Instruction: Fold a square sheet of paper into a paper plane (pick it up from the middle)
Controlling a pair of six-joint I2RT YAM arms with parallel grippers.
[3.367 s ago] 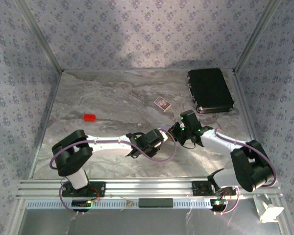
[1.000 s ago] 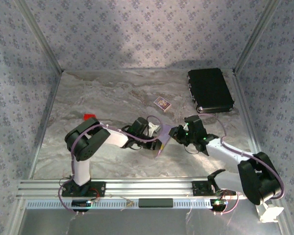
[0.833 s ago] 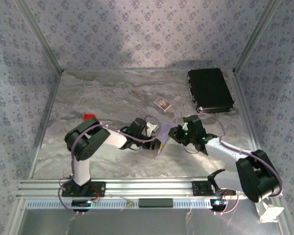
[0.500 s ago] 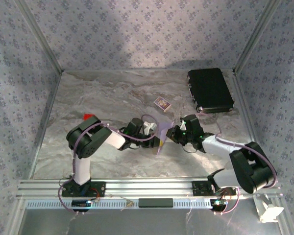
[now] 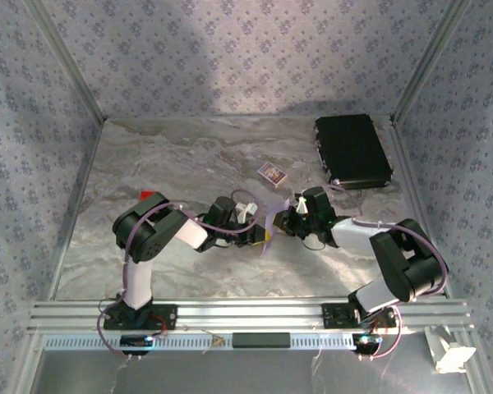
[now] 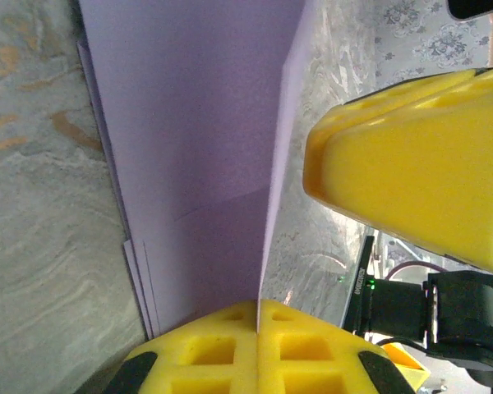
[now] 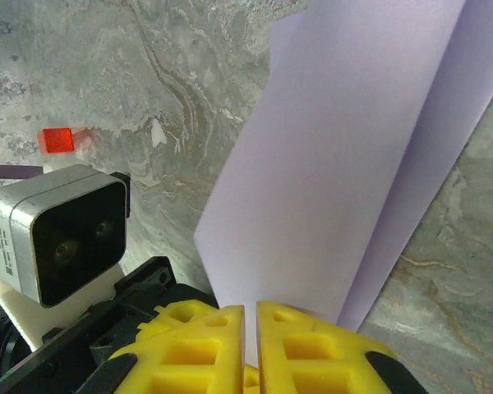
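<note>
Lilac paper, pale and plain, sits near the middle of the grey marbled surface, between the two tools. From above it reads as a narrow strip stood on edge, running from near the wrists down towards the near side and ending in a point. In the left wrist view the paper is a broad flat panel with one long straight edge and several thin layers stepped along its other side, plus a faint crease low down. In the right wrist view the paper shows a wide face and a narrower flap folded alongside it, the two meeting along a straight crease. Whether its lower tip touches the surface I cannot tell.

Reaching in from the left, the left arm has its elbow raised and its forearm stretched towards the centre. Its left tool has yellow pads pressed together on the sheet's edge. Opposite it, the right arm doubles back from its base, forearm pointing left. There the right tool has the paper between its own slightly open pads, not yet gripping it.

A red block lies well to the left, a small patterned card just beyond the tools, and a black case at the far right.
</note>
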